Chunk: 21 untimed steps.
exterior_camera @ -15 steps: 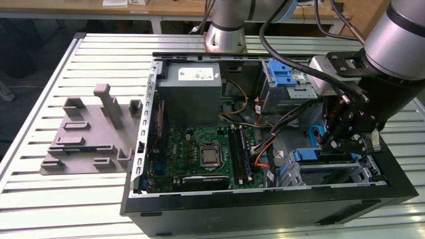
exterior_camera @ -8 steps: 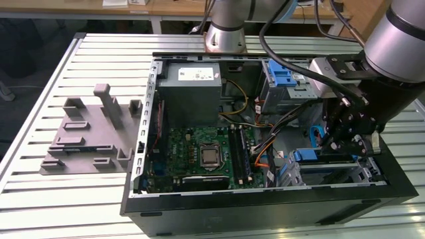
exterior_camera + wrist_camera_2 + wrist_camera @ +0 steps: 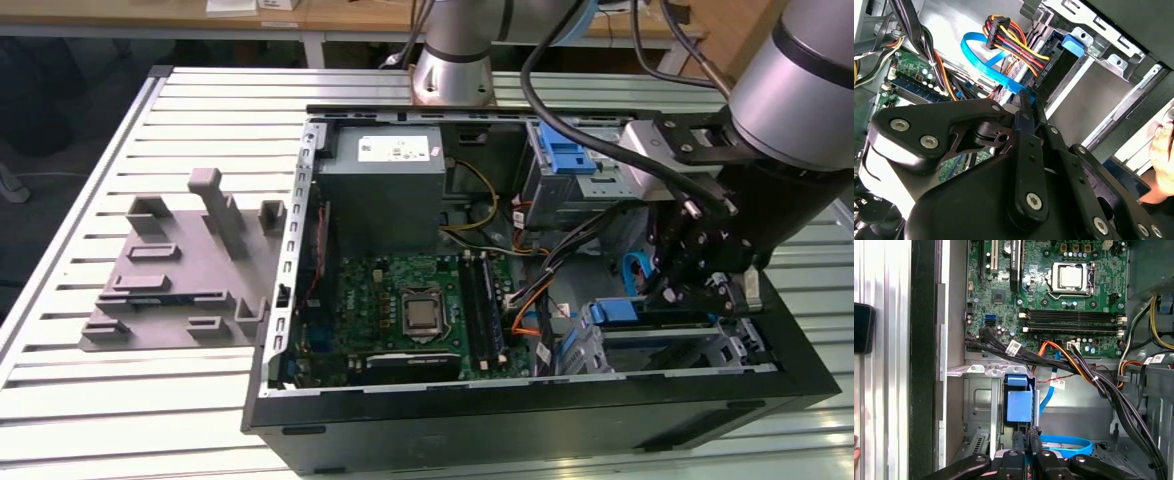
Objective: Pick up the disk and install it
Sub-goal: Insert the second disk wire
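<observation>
The disk [image 3: 617,312] stands on edge in the silver drive cage [image 3: 747,345] at the near corner of the open computer case, on the exterior view's right. Its blue plastic carrier [image 3: 1019,406] faces the camera in the first wrist view. My black gripper [image 3: 687,300] hangs right over it. In both wrist views the fingers [image 3: 1020,440] lie close together. My gripper [image 3: 1026,97] is shut. The disk's metal body is mostly hidden by the cage and the gripper.
A black and coloured cable bundle [image 3: 1094,380] and a blue flat cable [image 3: 979,65] run close beside the cage. The motherboard [image 3: 400,310], grey power-supply box [image 3: 387,165] and an upper cage with a blue latch [image 3: 567,160] fill the case. A grey fixture [image 3: 180,270] lies on the table. A hand [image 3: 1161,142] shows outside the case.
</observation>
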Motion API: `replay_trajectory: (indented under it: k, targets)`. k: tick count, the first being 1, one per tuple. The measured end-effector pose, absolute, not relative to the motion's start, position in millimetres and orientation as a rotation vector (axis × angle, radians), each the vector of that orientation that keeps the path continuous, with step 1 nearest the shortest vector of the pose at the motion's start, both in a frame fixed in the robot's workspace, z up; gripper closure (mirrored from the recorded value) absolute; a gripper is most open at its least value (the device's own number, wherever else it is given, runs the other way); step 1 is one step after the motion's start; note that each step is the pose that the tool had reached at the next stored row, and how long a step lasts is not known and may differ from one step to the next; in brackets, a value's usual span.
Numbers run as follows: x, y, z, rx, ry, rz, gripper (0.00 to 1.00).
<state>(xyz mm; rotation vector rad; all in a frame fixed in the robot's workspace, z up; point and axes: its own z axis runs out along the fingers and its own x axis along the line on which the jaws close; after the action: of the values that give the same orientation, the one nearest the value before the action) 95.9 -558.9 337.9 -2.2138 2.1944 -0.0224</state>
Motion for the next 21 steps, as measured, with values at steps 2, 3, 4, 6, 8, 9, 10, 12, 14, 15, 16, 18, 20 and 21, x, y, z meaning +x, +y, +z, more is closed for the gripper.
replay_trajectory:
  k: [2,3,4,6,8,9,10,12,14,15,16,18,20,21]
  targets:
    - [96.6,-558.8,337.4,-2.214,2.194,-0.022,0.84]
    - [96.9,-558.9,337.2,-2.214,2.194,-0.022,0.84]
    - [97.1,-558.9,337.0,-2.213,2.194,-0.022,0.84]
    - [97.4,-558.8,336.5,-2.213,2.194,-0.021,0.84]
    - [97.5,-558.8,335.9,-2.213,2.194,-0.021,0.84]
    - [97.6,-558.8,335.6,-2.213,2.194,-0.021,0.84]
    - [97.6,-558.9,335.4,-2.213,2.194,-0.021,0.84]
    - [98.1,-558.8,334.8,-2.213,2.194,-0.02,0.84]
    - [98.5,-558.8,334.6,-2.212,2.193,-0.02,0.84]
    - [98.6,-558.9,334.6,-2.212,2.193,-0.019,0.84]
    - [98.7,-558.9,334.5,-2.212,2.193,-0.019,0.84]
    - [98.8,-558.9,334.3,-2.21,2.191,-0.014,0.84]
    - [98.9,-558.8,333.9,-2.209,2.19,-0.011,0.84]
    - [98.9,-558.8,333.6,-2.208,2.19,-0.011,0.84]
